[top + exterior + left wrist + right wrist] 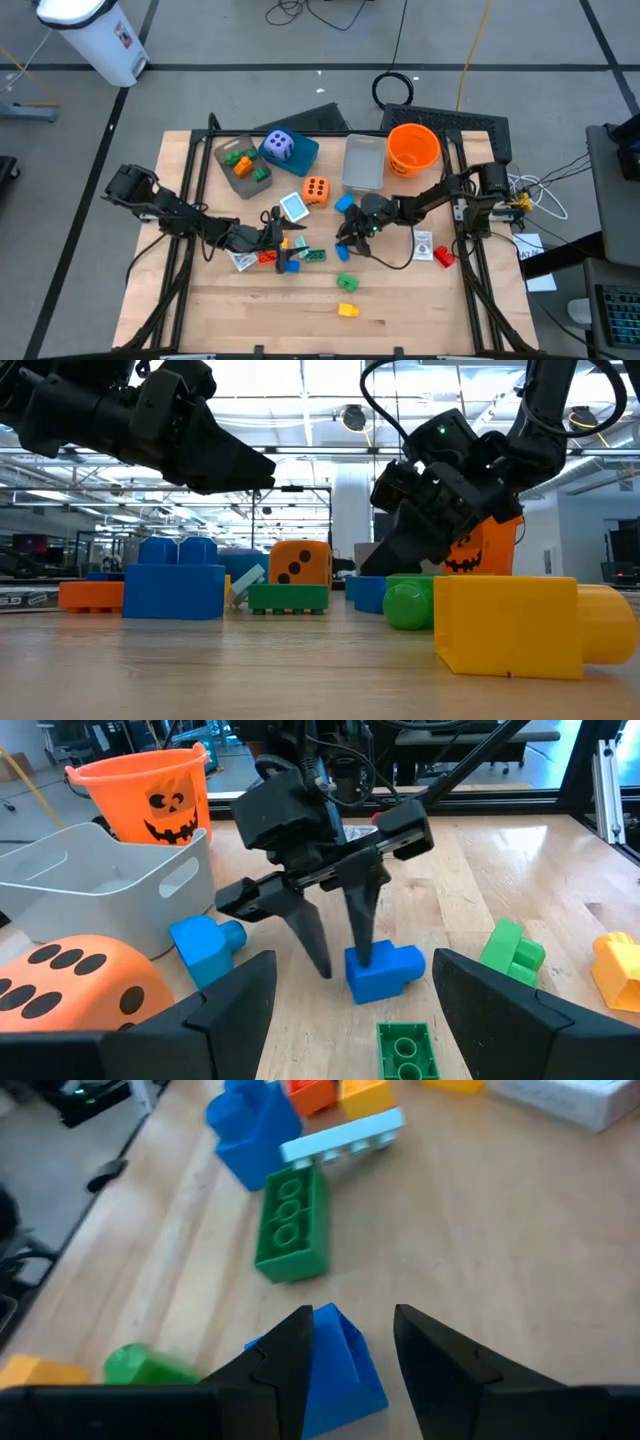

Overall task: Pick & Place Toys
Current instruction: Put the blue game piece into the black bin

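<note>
The right gripper [345, 935] is reaching down to the middle of the wooden table [420, 310], its two fingers parted and straddling a blue brick [384, 970]; one finger [362, 915] is pressing on the brick's top edge, though whether the other is touching it is hard to tell. In the right wrist view the same blue brick [335, 1370] is sitting between the fingertips. The left gripper [272, 232] is hovering just left of it with its jaws spread wide and nothing between them, above a cluster of bricks: a long green brick [291, 1224], a taller blue brick [174, 580], an orange brick [90, 595] and a pale blue flat brick [343, 1136]. A round-studded green brick [512, 948] and a yellow brick [510, 626] are lying nearer the front edge. The orange spotted die [316, 190] is standing behind the cluster, the purple die [279, 146] is resting on the teal box [300, 152], and the orange bucket [413, 147] is sitting beside a grey bin [363, 162].
</note>
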